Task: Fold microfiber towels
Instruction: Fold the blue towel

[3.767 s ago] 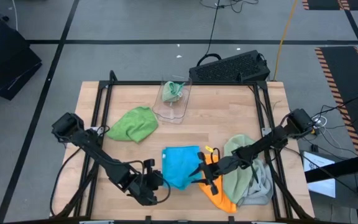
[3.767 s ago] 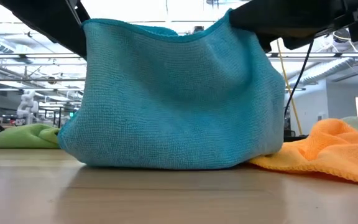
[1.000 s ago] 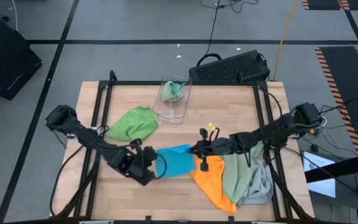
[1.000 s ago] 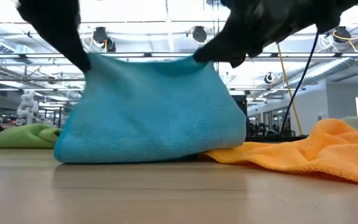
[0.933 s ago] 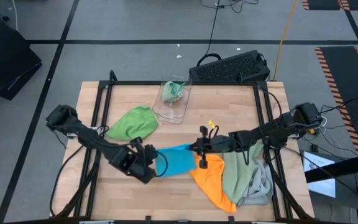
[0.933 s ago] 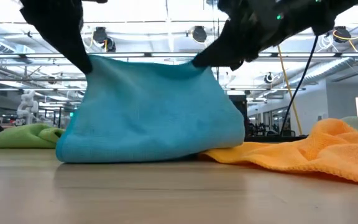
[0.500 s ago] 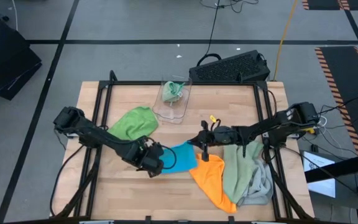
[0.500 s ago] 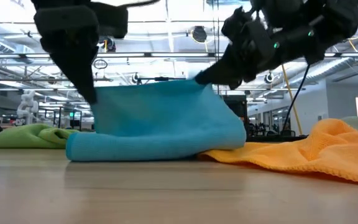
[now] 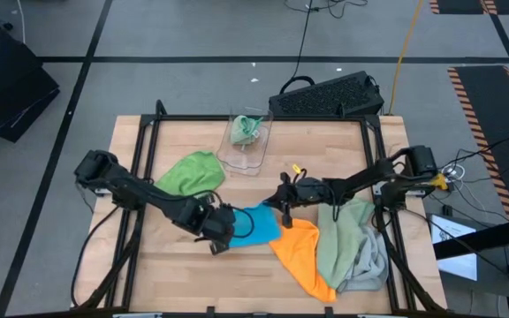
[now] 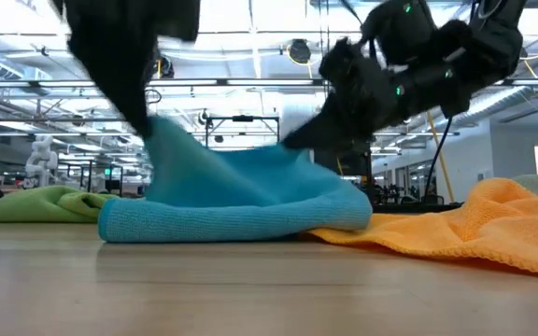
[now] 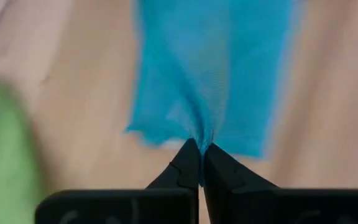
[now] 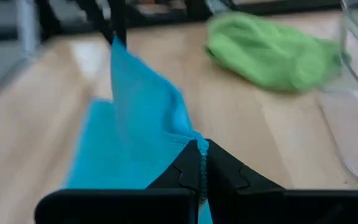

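A pale wooden surface (image 9: 193,265) framed by black metal rails (image 9: 145,150) stands on a grey floor (image 9: 193,35) marked with dark lines. A clear plastic bin (image 9: 253,152) sits near the surface's far edge. Just beyond that edge lies a black case (image 9: 327,94), with a black cable (image 9: 304,35) and a yellow cable (image 9: 406,35) running away across the floor. Striped hazard tape (image 9: 477,115) marks the floor at right. At surface height, ceiling beams and lights (image 10: 297,49) fill the hall behind.
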Controlling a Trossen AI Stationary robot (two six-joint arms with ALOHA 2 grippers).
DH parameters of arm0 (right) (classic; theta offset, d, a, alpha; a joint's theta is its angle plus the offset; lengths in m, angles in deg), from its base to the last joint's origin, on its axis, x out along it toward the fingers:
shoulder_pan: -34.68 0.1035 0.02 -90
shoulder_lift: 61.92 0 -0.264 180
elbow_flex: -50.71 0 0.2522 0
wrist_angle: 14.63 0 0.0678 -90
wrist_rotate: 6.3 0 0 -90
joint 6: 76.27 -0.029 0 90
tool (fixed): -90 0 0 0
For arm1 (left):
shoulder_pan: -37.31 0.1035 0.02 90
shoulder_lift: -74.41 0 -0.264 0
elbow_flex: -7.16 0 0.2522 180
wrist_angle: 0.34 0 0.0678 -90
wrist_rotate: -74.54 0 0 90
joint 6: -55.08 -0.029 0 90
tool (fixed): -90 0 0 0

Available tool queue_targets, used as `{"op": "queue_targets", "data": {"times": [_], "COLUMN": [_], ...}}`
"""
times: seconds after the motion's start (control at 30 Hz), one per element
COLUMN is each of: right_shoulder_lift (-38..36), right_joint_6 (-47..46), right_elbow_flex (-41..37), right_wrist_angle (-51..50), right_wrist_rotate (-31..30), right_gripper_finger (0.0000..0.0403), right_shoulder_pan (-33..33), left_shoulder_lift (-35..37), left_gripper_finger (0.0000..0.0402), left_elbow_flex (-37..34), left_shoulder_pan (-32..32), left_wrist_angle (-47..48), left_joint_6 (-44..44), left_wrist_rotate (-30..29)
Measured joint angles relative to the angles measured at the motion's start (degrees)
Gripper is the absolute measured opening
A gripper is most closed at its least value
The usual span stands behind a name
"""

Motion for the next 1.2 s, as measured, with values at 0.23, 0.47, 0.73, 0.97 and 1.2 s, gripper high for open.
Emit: {"op": "queue_targets", "data": {"times": [0.23, 0.47, 0.73, 0.97, 1.2], "right_shoulder_lift": [-6.23, -7.44, -4.16, 1.33, 3.05], "right_joint_6": [-4.13, -3.15, -2.2, -2.11, -2.43], "right_elbow_flex": [0.04, 0.04, 0.04, 0.04, 0.04], "right_wrist_angle": [-4.77, -5.46, -6.58, -4.23, -3.75], "right_wrist_rotate": [6.76, 1.57, -2.54, -2.7, -2.74], "right_gripper_finger": [0.0006, 0.0006, 0.0006, 0.0009, 0.0069], "right_shoulder_pan": [5.51, 9.04, 5.86, 2.44, 0.33], "left_shoulder_lift": [5.25, 6.77, 5.55, 5.55, 5.53], "left_gripper_finger": [0.0005, 0.0007, 0.0013, 0.0007, 0.008], "left_elbow_flex": [0.52, 0.54, -4.95, -10.84, -15.52], "left_shoulder_pan": [-6.18, -9.23, -4.63, -1.21, 0.61], "left_wrist_angle": [-8.75, -5.86, -4.71, -9.73, -12.92], "left_joint_6": [-1.1, -1.75, 0.46, 0.07, 1.18], "left_wrist_rotate": [6.79, -2.62, -3.48, -2.17, -2.94]}}
